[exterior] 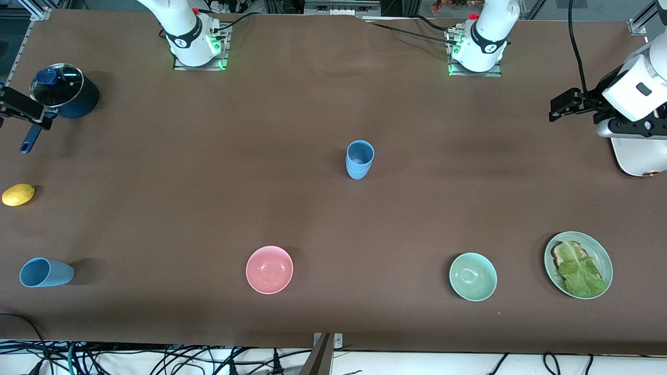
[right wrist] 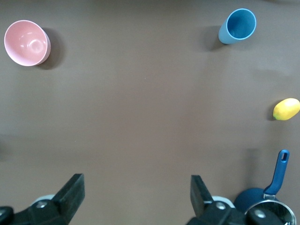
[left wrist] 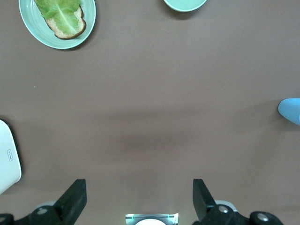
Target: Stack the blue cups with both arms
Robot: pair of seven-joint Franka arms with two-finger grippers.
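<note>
Two light-blue matte tumblers nested upright as one stack [exterior: 359, 159] at mid-table. Third light-blue tumbler [exterior: 46, 272] lying on its side alone toward the right arm's end, nearer the front camera than the small yellow lemon [exterior: 18, 195] and the dark-blue saucepan with glass lid [exterior: 65, 92]. Left gripper [left wrist: 139, 199] raised over bare brown tabletop [exterior: 208, 182] at the left arm's end, fingers spread, holding nothing. Right gripper [right wrist: 137, 197] raised beside the saucepan, fingers likewise spread and unloaded. Pink bowl [exterior: 269, 269], mint-green bowl [exterior: 473, 276] and green plate with lettuce-topped toast [exterior: 578, 264] lined up nearest the camera.
</note>
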